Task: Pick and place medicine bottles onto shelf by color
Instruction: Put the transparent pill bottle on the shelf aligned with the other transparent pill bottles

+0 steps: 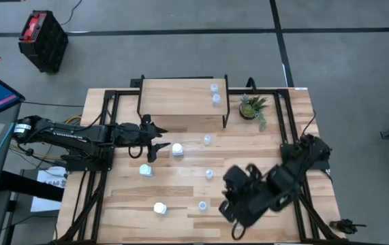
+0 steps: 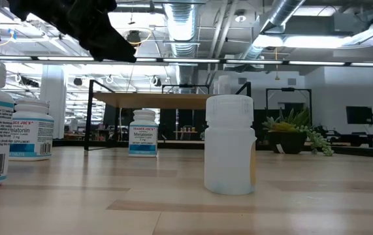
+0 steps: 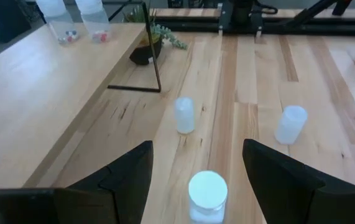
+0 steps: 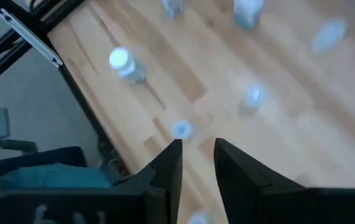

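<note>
High view: left pincer (image 1: pixel 154 144), spread, flanks a white bottle (image 1: pixel 178 149) for grasping; right pincer (image 1: pixel 229 215) is partly open, empty.

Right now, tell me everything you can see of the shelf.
The shelf is a low riser: a light-wood rectangular top on thin black metal legs. It stands level at the table's far edge, near the middle, left of a small potted plant. Two translucent bottles stand upright near its right end, with small colored bits at their bottoms; the rest of the top is bare. Neither end effector touches it.
</note>
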